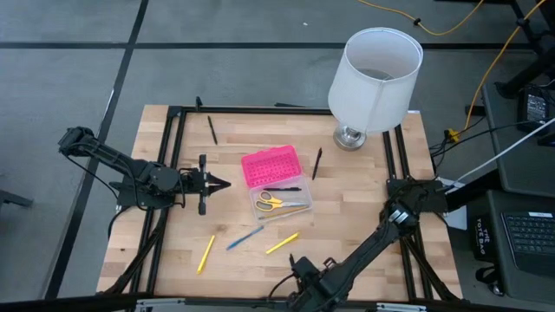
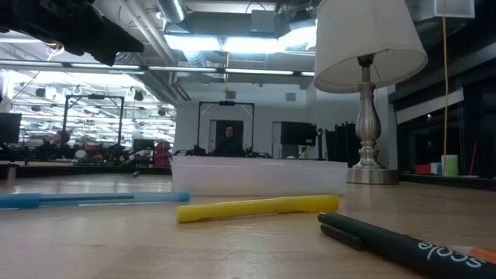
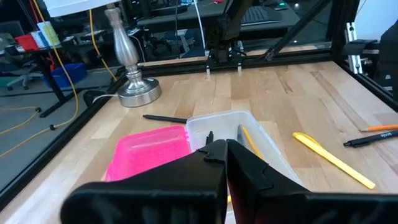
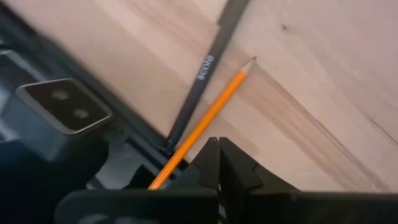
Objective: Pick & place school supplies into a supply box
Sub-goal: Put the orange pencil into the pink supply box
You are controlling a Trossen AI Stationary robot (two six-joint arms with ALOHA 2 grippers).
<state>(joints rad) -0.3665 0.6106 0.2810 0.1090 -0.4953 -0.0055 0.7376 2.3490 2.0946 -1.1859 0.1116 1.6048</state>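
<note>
High view: the supply box (image 1: 279, 203) is seen at frame centre, scissors (image 1: 270, 201) inside; the left gripper (image 1: 220, 183), closed and empty, is beside it. Right wrist view: the right gripper (image 4: 218, 151), closed and empty, is over an orange pencil (image 4: 211, 119), which could be nudged under the frame bar (image 4: 74, 81).

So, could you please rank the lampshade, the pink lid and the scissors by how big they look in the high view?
1. Lampshade, though it stands nearer the camera.
2. Pink lid.
3. Scissors.
</note>
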